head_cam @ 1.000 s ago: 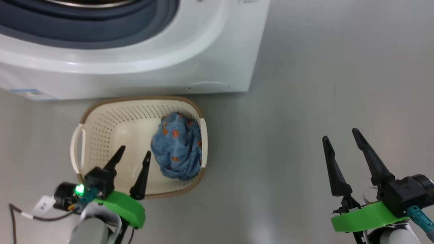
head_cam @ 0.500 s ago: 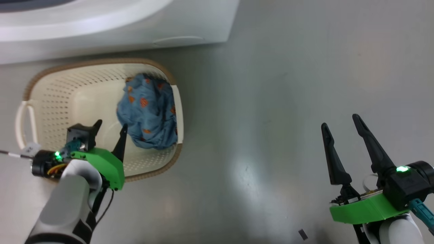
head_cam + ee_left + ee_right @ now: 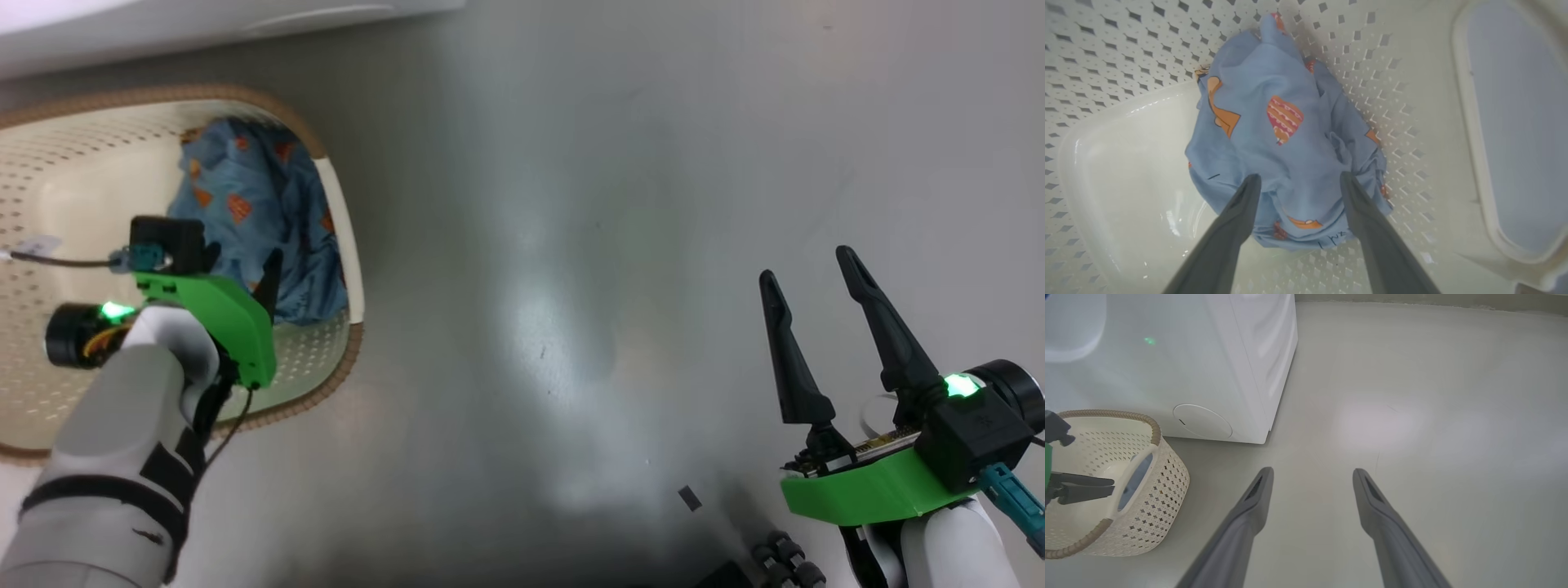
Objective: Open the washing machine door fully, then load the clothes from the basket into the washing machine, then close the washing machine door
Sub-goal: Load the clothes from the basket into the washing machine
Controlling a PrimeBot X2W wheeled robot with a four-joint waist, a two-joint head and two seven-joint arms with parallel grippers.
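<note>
Left gripper [image 3: 1299,176] hangs wide open over the clothes [image 3: 1286,139] inside the basket [image 3: 343,229].

In the head view the cream basket sits at 9 o'clock on the grey floor [image 3: 612,204], just beside the white washing machine [image 3: 1216,355], whose round filter cover [image 3: 1202,421] faces it. The blue printed clothes lie bunched against the basket's 3 o'clock wall, by 1 side handle [image 3: 1470,134]. The left gripper's 2 dark fingers straddle the bundle, jaws spread wide; whether the tips touch the fabric cannot be told. The right gripper [image 3: 807,265] hangs at 4 o'clock, well apart from the basket, jaws wide, holding nothing, above the floor.
</note>
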